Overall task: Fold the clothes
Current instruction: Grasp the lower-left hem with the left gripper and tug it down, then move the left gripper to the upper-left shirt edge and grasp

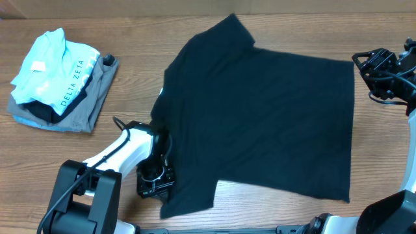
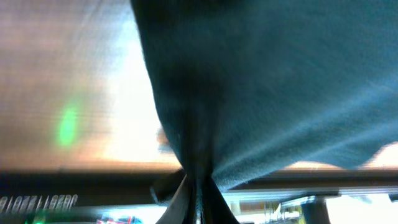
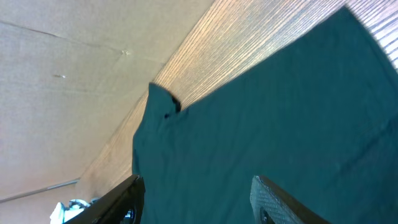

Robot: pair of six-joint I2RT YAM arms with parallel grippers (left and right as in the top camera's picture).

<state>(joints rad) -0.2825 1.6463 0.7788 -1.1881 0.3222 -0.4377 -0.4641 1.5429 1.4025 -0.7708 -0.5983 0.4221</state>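
Note:
The black T-shirt (image 1: 260,117) lies spread on the wooden table, collar to the left, hem to the right. My left gripper (image 1: 159,170) is at the shirt's near-left edge by the lower sleeve, shut on a fold of the cloth. In the left wrist view the pinched black cloth (image 2: 261,81) rises from the closed fingers (image 2: 198,199). My right gripper (image 1: 365,64) is open at the shirt's far-right corner. In the right wrist view its fingers (image 3: 196,199) are spread above the shirt (image 3: 267,124), holding nothing.
A light blue "DELTA ZETA" shirt (image 1: 49,68) lies on a grey folded garment (image 1: 84,107) at the far left. Bare wooden table (image 1: 130,39) surrounds the shirt. The left arm's base (image 1: 81,201) stands at the near-left edge.

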